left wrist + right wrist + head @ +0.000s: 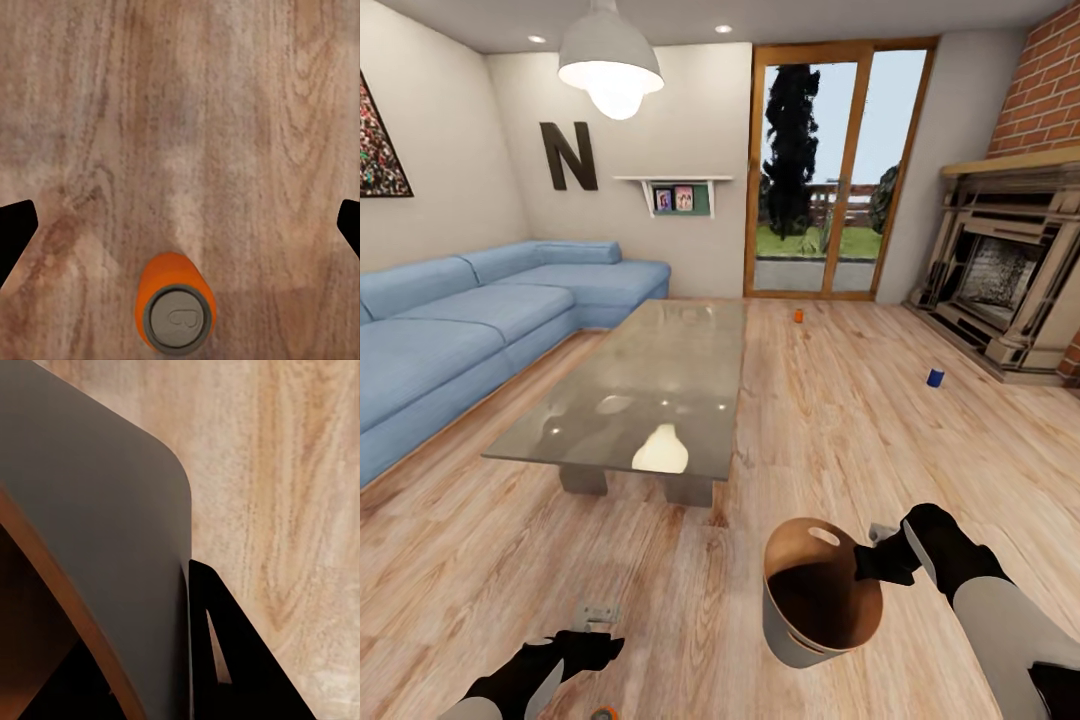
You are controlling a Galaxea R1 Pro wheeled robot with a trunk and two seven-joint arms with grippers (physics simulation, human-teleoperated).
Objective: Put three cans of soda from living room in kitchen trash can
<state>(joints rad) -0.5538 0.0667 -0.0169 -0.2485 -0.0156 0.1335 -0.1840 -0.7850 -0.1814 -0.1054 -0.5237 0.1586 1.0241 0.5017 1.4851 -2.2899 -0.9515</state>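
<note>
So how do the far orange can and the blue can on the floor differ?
The far orange can is orange and stands in front of the glass doors; the blue can is dark blue and stands nearer the robot, by the fireplace. Both stand upright on the wood floor, apart from each other, with neither gripper at them.

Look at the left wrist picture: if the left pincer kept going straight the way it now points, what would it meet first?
Probably the bare wood floor. The left pincer points down at the boards with its fingers spread wide. The orange can stands upright nearer the frame's edge, off that centre line, though depth is hard to judge.
</note>
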